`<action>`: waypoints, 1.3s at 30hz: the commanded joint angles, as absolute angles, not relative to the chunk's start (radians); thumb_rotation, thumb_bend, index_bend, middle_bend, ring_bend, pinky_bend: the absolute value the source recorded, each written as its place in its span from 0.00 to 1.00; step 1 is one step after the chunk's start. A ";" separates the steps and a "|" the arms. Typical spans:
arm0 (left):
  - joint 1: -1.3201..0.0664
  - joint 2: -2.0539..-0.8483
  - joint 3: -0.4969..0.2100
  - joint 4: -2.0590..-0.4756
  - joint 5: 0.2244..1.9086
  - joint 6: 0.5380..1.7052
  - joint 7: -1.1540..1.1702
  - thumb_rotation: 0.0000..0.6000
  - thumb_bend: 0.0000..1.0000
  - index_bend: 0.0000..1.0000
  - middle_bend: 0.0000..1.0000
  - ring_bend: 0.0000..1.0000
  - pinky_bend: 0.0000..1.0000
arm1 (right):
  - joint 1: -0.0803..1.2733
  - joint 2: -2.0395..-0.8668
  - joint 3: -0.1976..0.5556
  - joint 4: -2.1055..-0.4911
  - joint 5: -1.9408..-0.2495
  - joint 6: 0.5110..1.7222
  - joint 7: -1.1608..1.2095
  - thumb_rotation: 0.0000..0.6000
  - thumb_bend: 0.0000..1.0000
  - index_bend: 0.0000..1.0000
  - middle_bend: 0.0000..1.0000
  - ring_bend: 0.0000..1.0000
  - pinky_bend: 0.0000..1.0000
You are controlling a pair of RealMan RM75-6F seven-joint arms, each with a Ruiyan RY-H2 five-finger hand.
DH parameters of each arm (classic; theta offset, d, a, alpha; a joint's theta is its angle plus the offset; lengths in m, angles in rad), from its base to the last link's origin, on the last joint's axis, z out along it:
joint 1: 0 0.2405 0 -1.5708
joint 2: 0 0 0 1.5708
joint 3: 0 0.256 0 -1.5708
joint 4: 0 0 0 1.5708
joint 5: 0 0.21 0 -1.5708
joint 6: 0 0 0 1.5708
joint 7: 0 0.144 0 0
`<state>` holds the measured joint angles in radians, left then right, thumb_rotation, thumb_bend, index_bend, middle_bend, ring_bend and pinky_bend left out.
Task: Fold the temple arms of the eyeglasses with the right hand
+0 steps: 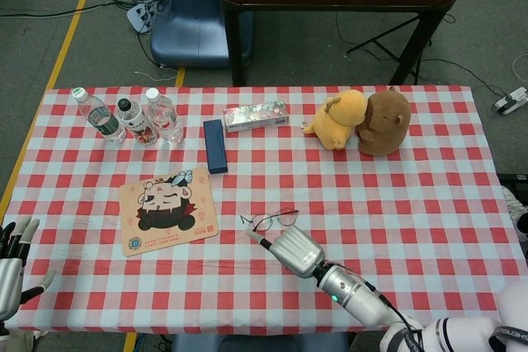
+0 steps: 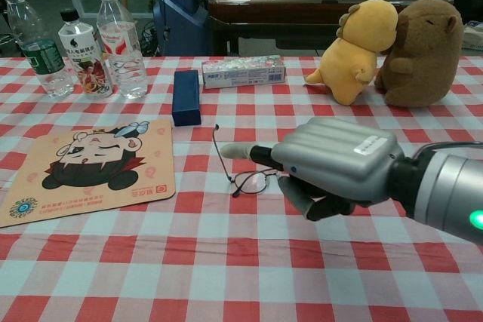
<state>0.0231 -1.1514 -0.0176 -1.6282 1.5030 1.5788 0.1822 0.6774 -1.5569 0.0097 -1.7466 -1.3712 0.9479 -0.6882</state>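
The thin-framed eyeglasses (image 1: 272,220) lie on the checked cloth near the table's middle front. In the chest view one lens (image 2: 253,182) shows, and one temple arm (image 2: 220,150) stands open, reaching away toward the far left. My right hand (image 2: 332,165) hovers just over the glasses' right side and hides the other lens. One finger (image 2: 235,150) points left across the open temple arm while the rest curl under, holding nothing. From the head view the right hand (image 1: 295,249) sits just in front of the frame. My left hand (image 1: 12,263) hangs at the table's front left corner, fingers spread.
A cartoon mouse pad (image 1: 167,210) lies left of the glasses. A dark blue case (image 1: 215,145), a printed box (image 1: 256,115) and three bottles (image 1: 136,117) stand further back. Two plush toys (image 1: 359,121) sit at the back right.
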 commanded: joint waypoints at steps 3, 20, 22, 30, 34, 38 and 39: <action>0.026 -1.152 -0.018 -1.619 1.498 1.579 0.173 1.00 0.25 0.00 0.00 0.00 0.00 | 0.716 -1.628 0.046 -1.710 -1.292 0.944 -0.841 1.00 0.79 0.00 1.00 1.00 1.00; 0.028 -1.159 -0.018 -1.591 1.486 1.569 0.148 1.00 0.25 0.00 0.00 0.00 0.00 | 0.747 -1.697 0.077 -1.654 -1.177 0.998 -0.940 1.00 0.79 0.00 1.00 1.00 1.00; 0.027 -1.160 -0.018 -1.590 1.488 1.569 0.147 1.00 0.25 0.00 0.00 0.00 0.00 | 0.741 -1.690 0.069 -1.660 -1.170 1.009 -0.941 1.00 0.79 0.00 1.00 1.00 1.00; 0.023 -1.164 -0.017 -1.595 1.496 1.566 0.156 1.00 0.25 0.00 0.00 0.00 0.00 | 0.718 -1.654 0.056 -1.677 -1.121 1.017 -0.888 1.00 0.79 0.00 1.00 1.00 1.00; 0.023 -1.165 -0.016 -1.598 1.498 1.567 0.159 1.00 0.25 0.00 0.00 0.00 0.00 | 0.710 -1.640 0.050 -1.673 -1.105 1.017 -0.856 1.00 0.79 0.00 1.00 1.00 1.00; 0.023 -1.165 -0.015 -1.600 1.501 1.567 0.163 1.00 0.25 0.00 0.00 0.00 0.00 | 0.703 -1.632 0.043 -1.664 -1.093 1.013 -0.827 1.00 0.79 0.00 1.00 1.00 1.00; 0.023 -1.165 -0.015 -1.601 1.501 1.567 0.163 1.00 0.25 0.00 0.00 0.00 0.00 | 0.701 -1.630 0.041 -1.662 -1.089 1.011 -0.816 1.00 0.79 0.00 1.00 1.00 1.00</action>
